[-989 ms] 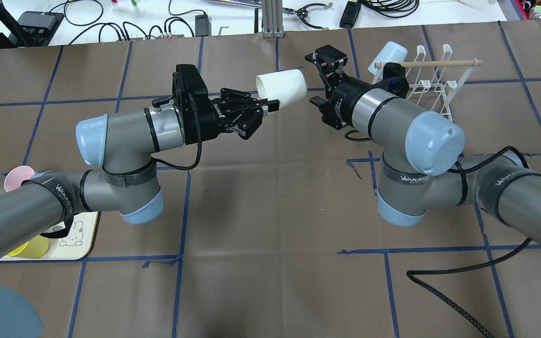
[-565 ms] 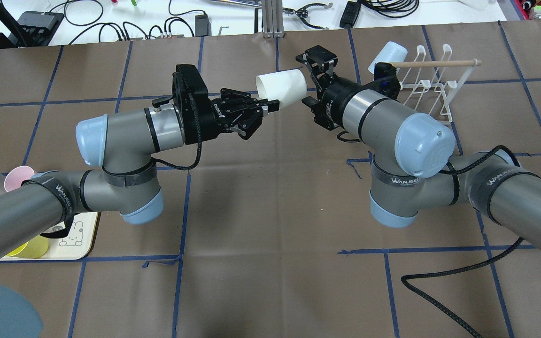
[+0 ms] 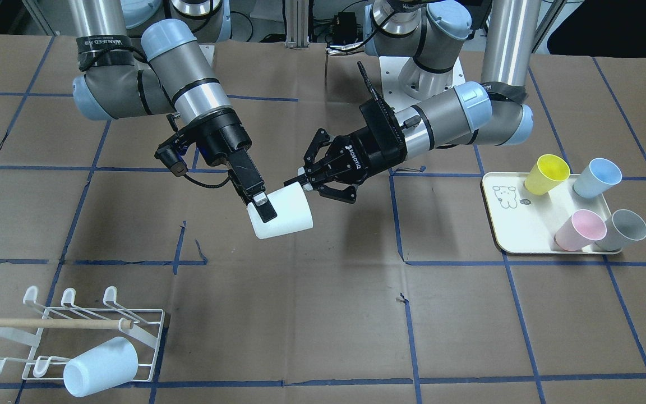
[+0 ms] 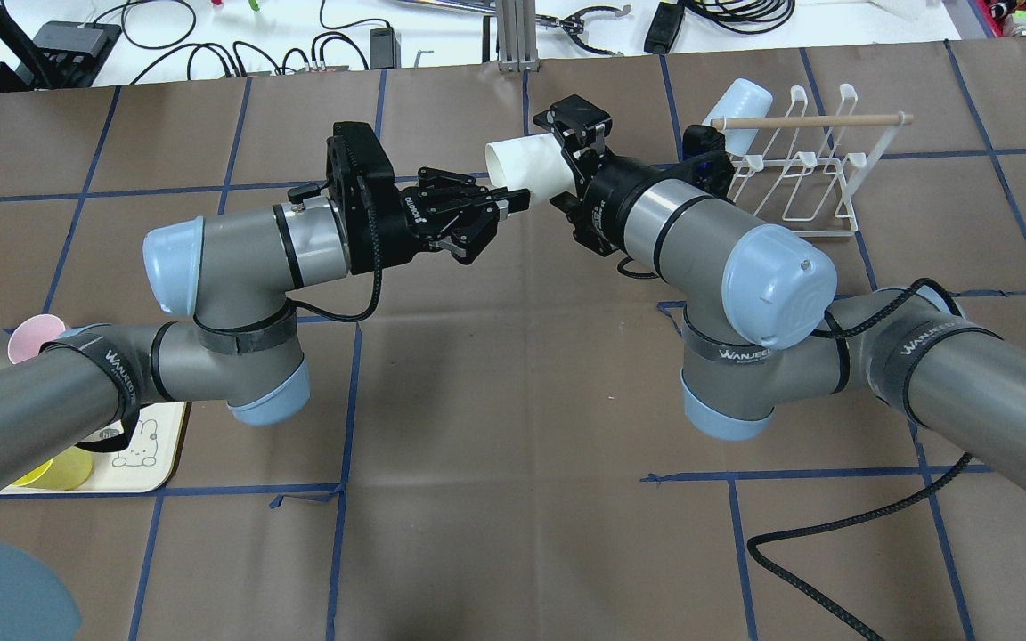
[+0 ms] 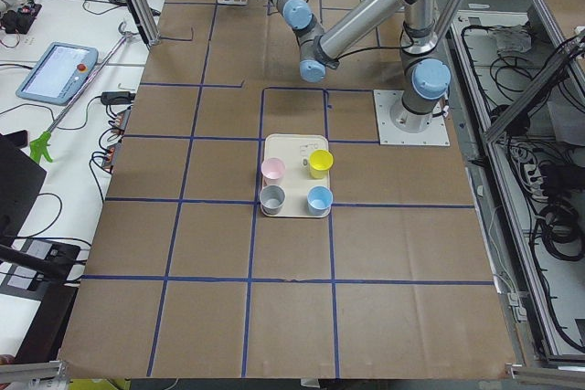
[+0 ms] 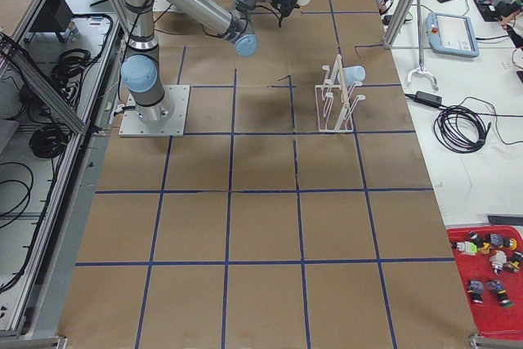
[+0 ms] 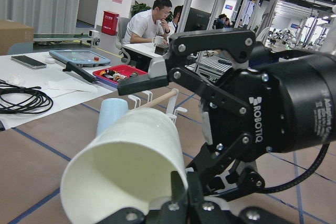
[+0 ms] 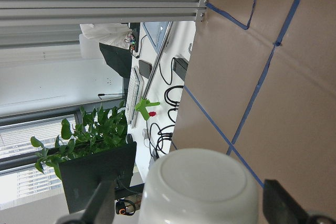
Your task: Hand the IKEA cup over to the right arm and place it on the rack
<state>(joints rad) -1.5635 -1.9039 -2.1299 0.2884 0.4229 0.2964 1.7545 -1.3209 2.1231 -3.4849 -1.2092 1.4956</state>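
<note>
Between the two long flat fingers of the right pincer (image 8: pixel 191 184) sits the closed base of the white plastic cup (image 3: pixel 284 216). The fingers are spread wide and grip nothing yet. The cup's long axis lies nearly level, on the line from one pincer to the other. Its open rim is clamped in the black claw-like left pincer (image 4: pixel 513 201), above the brown paper-covered bench (image 3: pixel 323 314). Whether the fingers touch the cup wall I cannot tell — from overhead the right wrist hides the base. The white wire rack (image 4: pixel 801 162) stands near, beyond that wrist.
</note>
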